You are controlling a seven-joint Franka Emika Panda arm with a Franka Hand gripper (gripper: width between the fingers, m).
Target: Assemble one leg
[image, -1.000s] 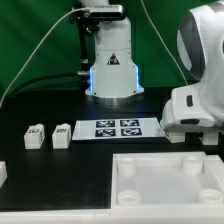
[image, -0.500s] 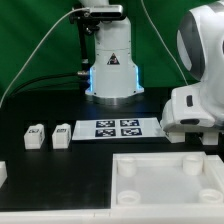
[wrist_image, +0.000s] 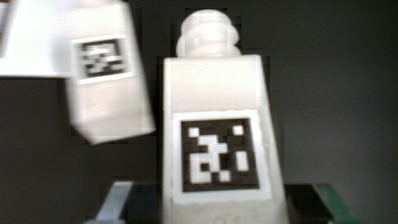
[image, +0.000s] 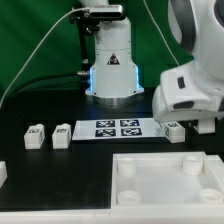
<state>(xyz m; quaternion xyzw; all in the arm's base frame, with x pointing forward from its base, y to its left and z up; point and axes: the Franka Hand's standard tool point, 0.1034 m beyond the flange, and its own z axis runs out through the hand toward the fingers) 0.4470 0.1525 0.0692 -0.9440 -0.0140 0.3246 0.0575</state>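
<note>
Here the hand [wrist_image: 222,203] straddles one leg [wrist_image: 217,110], another leg [wrist_image: 103,70] just beside.

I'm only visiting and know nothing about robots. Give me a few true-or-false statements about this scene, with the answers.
1. Two legs lie to the exterior view's left of the marker board. True.
2. The large white panel stands upright. False: it lies flat on the table.
3. The wrist view shows only one leg. False: it shows two.
4. The gripper has a finger on either side of a leg. True.
</note>
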